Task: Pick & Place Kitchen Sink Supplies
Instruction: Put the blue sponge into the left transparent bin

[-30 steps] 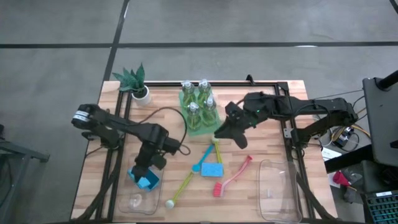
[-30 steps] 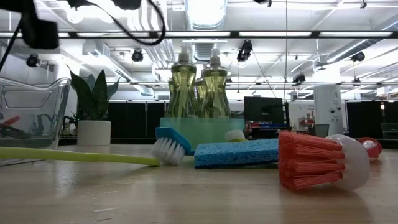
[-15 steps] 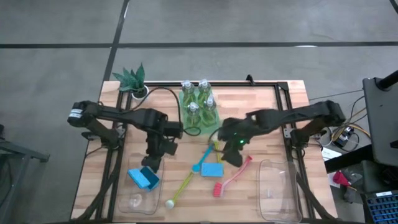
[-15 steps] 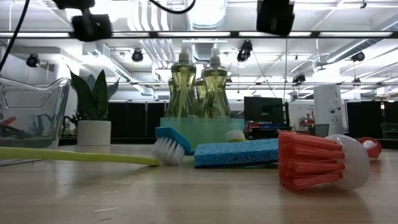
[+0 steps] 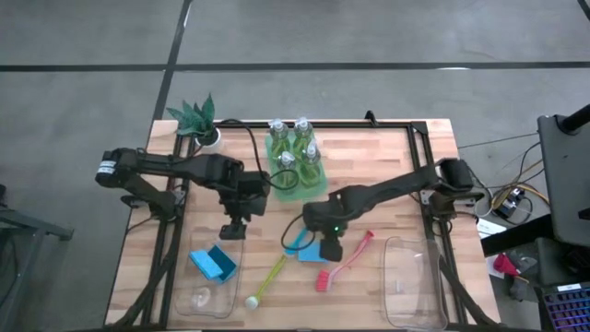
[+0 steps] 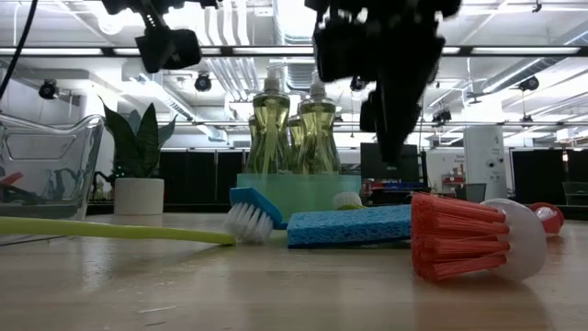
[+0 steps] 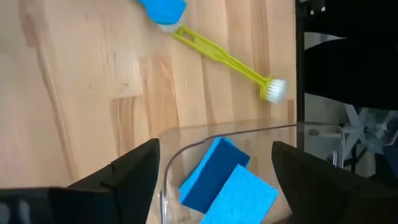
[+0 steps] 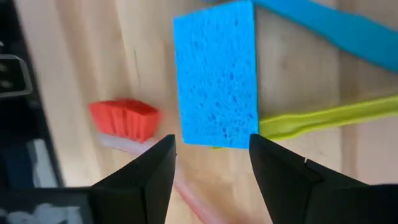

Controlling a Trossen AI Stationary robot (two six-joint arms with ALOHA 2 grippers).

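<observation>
Since the right gripper [image 5: 328, 247] hangs directly over the lone blue sponge [image 5: 312, 250] near the table's front-centre, its fingers [image 8: 283, 180] spread and empty, the right arm is nearer. In the right wrist view the sponge's long axis points away from the wrist, between both fingers. Farther left, the left gripper [image 5: 231, 228] hovers spread and empty above the clear bin [image 5: 201, 293] holding two sponges [image 7: 224, 183].

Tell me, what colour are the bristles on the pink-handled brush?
Red-orange bristles, clearest in the low view.
</observation>
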